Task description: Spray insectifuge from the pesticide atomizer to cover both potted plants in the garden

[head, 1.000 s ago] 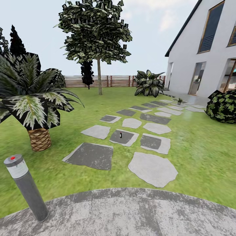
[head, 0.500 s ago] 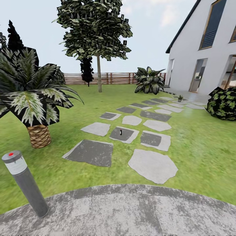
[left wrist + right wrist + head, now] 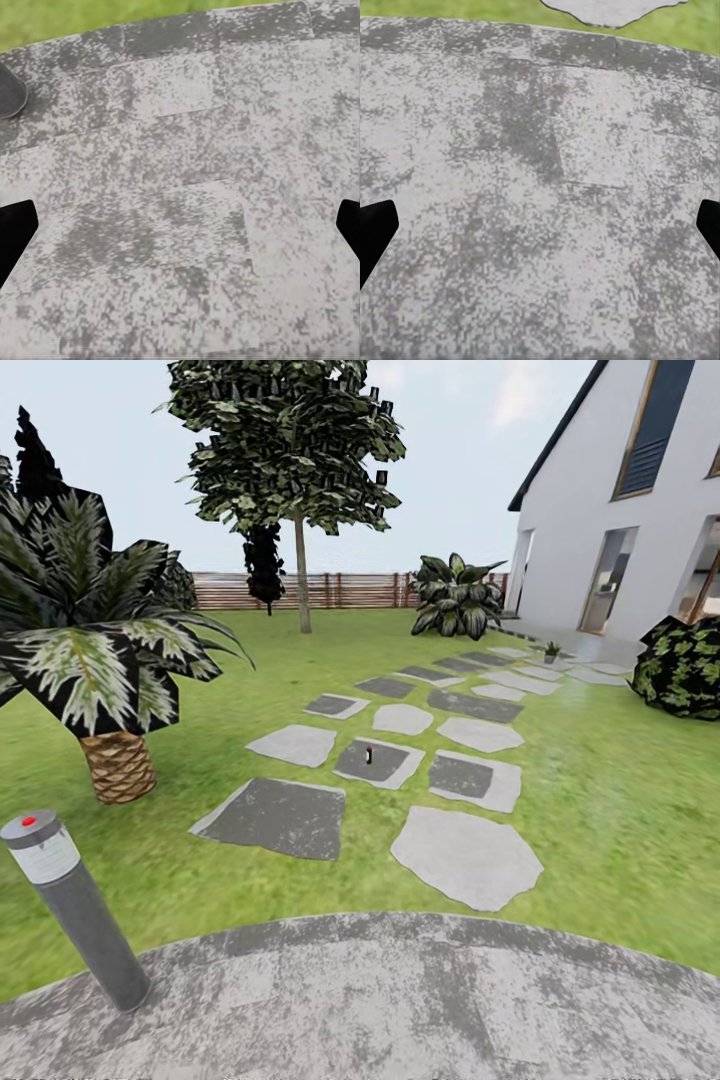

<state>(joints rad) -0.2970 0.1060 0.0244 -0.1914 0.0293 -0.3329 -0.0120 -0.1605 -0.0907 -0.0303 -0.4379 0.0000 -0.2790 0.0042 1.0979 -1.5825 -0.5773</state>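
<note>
Ahead of both pincers, the garden's green lawn [image 3: 610, 810] with its trail of grey irregular stepping stones [image 3: 466, 857] is sliding slightly upward in the head view compared with a second ago; the whole picture is shifting together, so the camera is moving, not the things. Judgement: the robot is rolling or tilting toward the path, an approach step, with no picking begun.

Beneath the pincers, the round grey mottled paved patio [image 3: 400, 1000] is filling the ground; the left pincer [image 3: 180, 225] and right pincer [image 3: 540, 225] are each showing black fingertips spread wide at the frame edges, holding nothing.

Off to the left pincer's side, the big palm with a woven-looking trunk [image 3: 118, 765] and the grey bollard lamp with a red dot [image 3: 75, 910] are standing.

Well ahead of the pincers, one small potted plant of green leaves [image 3: 551, 651] is sitting near the white house [image 3: 620, 510]; the second I cannot make out.

Closer, yet well apart from both pincers, the slim dark upright pesticide atomizer [image 3: 369, 754] is standing on a dark stepping stone. Judgement: more driving is needed before reaching.
</note>
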